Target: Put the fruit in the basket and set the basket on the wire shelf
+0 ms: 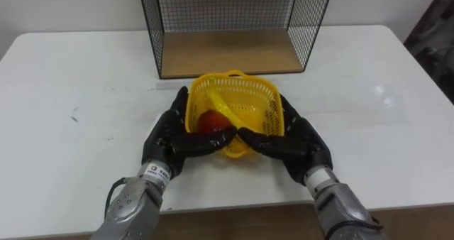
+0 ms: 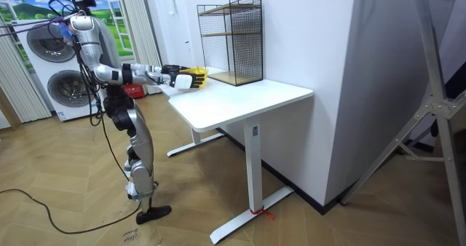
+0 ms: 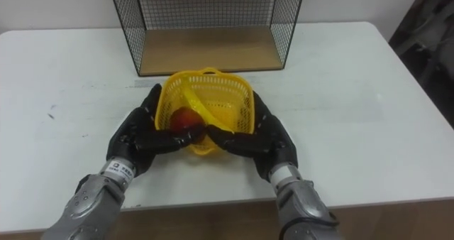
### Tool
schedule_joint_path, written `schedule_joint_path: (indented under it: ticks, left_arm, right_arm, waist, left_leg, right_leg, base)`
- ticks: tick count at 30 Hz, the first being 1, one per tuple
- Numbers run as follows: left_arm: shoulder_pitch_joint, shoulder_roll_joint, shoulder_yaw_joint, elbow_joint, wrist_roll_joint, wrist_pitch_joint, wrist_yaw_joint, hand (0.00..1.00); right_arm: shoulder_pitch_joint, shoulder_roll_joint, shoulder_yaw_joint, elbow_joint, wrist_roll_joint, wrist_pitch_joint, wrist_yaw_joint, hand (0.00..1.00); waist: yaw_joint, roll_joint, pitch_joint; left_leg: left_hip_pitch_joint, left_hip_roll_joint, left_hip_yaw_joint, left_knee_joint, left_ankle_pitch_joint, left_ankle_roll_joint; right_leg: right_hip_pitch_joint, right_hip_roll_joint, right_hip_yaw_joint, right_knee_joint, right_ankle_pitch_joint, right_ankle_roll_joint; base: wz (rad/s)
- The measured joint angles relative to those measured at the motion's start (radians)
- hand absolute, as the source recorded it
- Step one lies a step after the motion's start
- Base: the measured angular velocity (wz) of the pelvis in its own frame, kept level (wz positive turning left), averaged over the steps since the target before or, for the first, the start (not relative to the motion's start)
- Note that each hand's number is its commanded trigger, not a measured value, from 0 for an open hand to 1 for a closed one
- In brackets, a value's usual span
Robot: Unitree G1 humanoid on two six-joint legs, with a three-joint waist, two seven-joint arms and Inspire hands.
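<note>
Cupping the basket (image 1: 241,77) from both sides, I have my left hand (image 1: 172,137) curled round its left wall and my right hand (image 1: 296,142) curled round its right wall, thumbs nearly meeting at the near rim. A red fruit (image 1: 211,121) sits inside, low on the left, with a yellow strip (image 1: 216,101) lying across it; handle or banana, I cannot tell. I see no loose fruit on the table (image 1: 369,105), so I judge the filling done. The shelf (image 1: 227,52) stands just beyond the basket, open side toward me, its wooden floor bare. What is left is the carry: raise the basket, push it forward past the wire frame, set it on that floor and let go. From the room view I stand at the table's long side with both arms stretched out; whether the basket rests on the top or is just off it, I cannot tell
</note>
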Motion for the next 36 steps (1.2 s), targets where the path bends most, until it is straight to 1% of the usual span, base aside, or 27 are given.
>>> schedule_joint_path:
  ticks: [4, 7, 9, 10, 12, 17, 20, 24, 36]
  left_arm:
    - [-0.001, 0.0, -0.005, 0.0, 0.0, 0.0, 0.0, 0.0]
    - [-0.005, 0.0, -0.005, 0.0, 0.006, 0.0, 0.0, 0.0]
    - [-0.011, 0.0, -0.003, 0.0, 0.006, 0.0, 0.0, 0.0]
    - [-0.014, 0.0, -0.003, 0.0, 0.006, 0.0, 0.0, 0.0]
    - [-0.025, 0.0, -0.002, 0.0, 0.006, 0.0, 0.0, 0.0]
    - [-0.061, 0.0, 0.006, 0.0, 0.002, -0.006, 0.0, 0.0]
    - [-0.082, 0.0, 0.012, 0.0, -0.002, -0.007, 0.0, 0.0]
    - [-0.084, 0.0, 0.019, 0.0, -0.001, -0.011, 0.0, 0.0]
    - [-0.084, 0.0, 0.024, 0.0, 0.008, -0.011, 0.0, 0.0]
  right_arm:
    - [-0.01, 0.001, 0.001, 0.0, -0.019, 0.0, -0.012, 0.0]
    - [-0.015, 0.002, 0.001, 0.0, -0.029, 0.0, -0.02, 0.0]
    - [-0.023, 0.003, -0.001, 0.0, -0.049, 0.0, -0.02, 0.0]
    - [-0.026, 0.003, -0.003, 0.0, -0.058, 0.0, -0.02, 0.0]
    - [-0.043, 0.003, -0.008, 0.0, -0.068, 0.0, -0.02, 0.0]
    - [-0.068, -0.001, -0.031, -0.002, -0.067, -0.005, -0.02, 0.0]
    - [-0.103, -0.002, -0.039, -0.003, -0.068, -0.005, -0.02, 0.0]
    - [-0.143, -0.008, -0.045, -0.01, -0.069, -0.005, -0.02, 0.0]
    - [-0.148, -0.01, -0.046, -0.011, -0.096, -0.005, -0.019, 0.0]
  waist:
    - [-0.001, -0.002, 0.0008]
    - [-0.001, -0.007, 0.0044]
    - [0.0, -0.015, 0.0091]
    - [0.0, -0.016, 0.0099]
    - [-0.001, -0.02, 0.0098]
    - [0.0, -0.02, 0.0095]
    - [-0.002, -0.019, 0.0092]
    - [-0.005, -0.019, 0.009]
    - [-0.003, -0.021, 0.008]
  left_leg:
    - [0.016, 0.0, 0.003, -0.008, 0.0, 0.0]
    - [0.017, 0.0, 0.003, -0.008, 0.0, 0.0]
    - [0.013, 0.0, 0.004, -0.005, 0.0, 0.0]
    - [0.011, 0.0, 0.004, -0.004, 0.0, 0.0]
    - [0.004, 0.0, 0.004, 0.001, 0.0, 0.0]
    - [0.003, 0.0, 0.004, 0.001, 0.0, 0.0]
    - [0.001, 0.0, 0.004, 0.001, 0.0, 0.0]
    - [0.002, 0.001, 0.004, 0.001, 0.0, 0.0]
    - [0.008, 0.001, 0.001, 0.004, 0.0, 0.0]
  right_leg:
    - [0.013, 0.0, 0.001, -0.001, 0.0, 0.0]
    - [0.013, 0.0, 0.001, 0.0, 0.0, 0.0]
    - [0.009, 0.0, 0.002, 0.002, 0.0, 0.0]
    - [0.008, 0.0, 0.002, 0.002, 0.0, 0.0]
    - [0.006, 0.0, 0.004, -0.001, 0.001, 0.001]
    - [0.004, 0.001, 0.005, -0.001, 0.001, 0.001]
    - [0.001, 0.0, 0.005, 0.0, 0.001, 0.001]
    - [0.002, 0.0, 0.002, 0.0, 0.001, 0.0]
    - [0.007, -0.001, 0.0, 0.009, 0.001, 0.001]
  base:
    - [0.0]
    - [0.0]
    - [0.0]
    - [0.0]
    - [0.0]
    - [0.0]
    - [0.0]
    - [0.0]
    - [0.0]
